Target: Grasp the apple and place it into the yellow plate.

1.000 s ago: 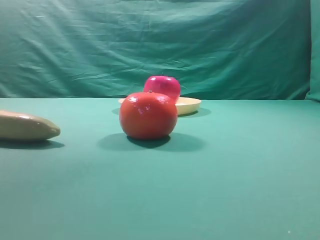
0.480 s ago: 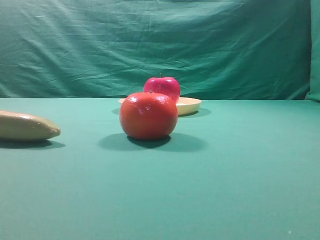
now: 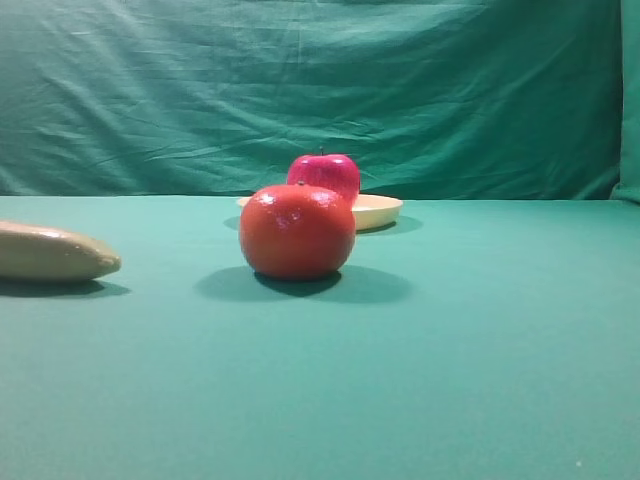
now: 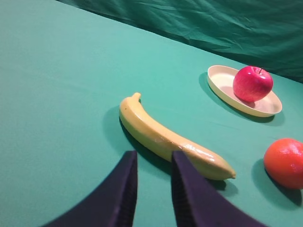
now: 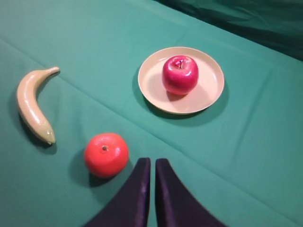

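The crimson apple [image 3: 325, 174] with a short dark stem stands upright in the pale yellow plate [image 3: 381, 211] at the back of the table. In the right wrist view the apple [image 5: 180, 74] sits near the centre of the plate [image 5: 209, 90]. My right gripper [image 5: 152, 161] is shut and empty, well short of the plate and near the orange-red fruit. In the left wrist view the apple [image 4: 253, 83] and plate [image 4: 220, 79] lie far right. My left gripper [image 4: 153, 158] is empty, its jaws a narrow gap apart, beside the banana. Neither gripper shows in the exterior view.
An orange-red round fruit [image 3: 297, 231] stands in front of the plate, partly covering the apple in the exterior view; it also shows in the right wrist view [image 5: 106, 154]. A tan banana [image 3: 55, 252] lies at the left. Green cloth covers the table and backdrop.
One second ago the apple looked blurred with its stem unseen. Now it is sharp and still in the plate. Nothing else has moved.
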You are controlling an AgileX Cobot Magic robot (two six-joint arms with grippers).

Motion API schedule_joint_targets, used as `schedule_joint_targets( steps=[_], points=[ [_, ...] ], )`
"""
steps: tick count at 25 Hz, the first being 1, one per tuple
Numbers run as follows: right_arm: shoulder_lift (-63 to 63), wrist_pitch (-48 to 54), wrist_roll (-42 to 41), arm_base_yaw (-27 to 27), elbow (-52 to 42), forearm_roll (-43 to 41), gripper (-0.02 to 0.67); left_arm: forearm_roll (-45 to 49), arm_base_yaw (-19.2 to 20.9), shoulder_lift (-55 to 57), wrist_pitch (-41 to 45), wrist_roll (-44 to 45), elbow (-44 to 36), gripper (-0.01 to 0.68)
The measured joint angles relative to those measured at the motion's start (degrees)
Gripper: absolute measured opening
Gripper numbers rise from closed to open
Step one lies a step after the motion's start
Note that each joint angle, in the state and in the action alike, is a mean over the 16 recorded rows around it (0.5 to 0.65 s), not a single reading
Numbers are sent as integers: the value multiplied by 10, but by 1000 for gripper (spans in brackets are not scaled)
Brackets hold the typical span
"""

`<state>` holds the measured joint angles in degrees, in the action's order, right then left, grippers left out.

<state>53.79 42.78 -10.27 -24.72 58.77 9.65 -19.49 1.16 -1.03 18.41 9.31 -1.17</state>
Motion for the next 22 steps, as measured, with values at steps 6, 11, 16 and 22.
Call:
schedule_joint_targets(
  steps=[6,11,16,22],
  points=[
    [-113,-15,0,0,-66,-10,0,0,0,0,0,0,0,157],
    [-186,-21,0,0,-116,-22,0,0,0,0,0,0,0,157],
    [-238,-33,1,4,-175,-32,0,0,0,0,0,0,0,157],
    [-298,-62,1,36,-260,-40,0,0,0,0,0,0,0,157]
  ],
)
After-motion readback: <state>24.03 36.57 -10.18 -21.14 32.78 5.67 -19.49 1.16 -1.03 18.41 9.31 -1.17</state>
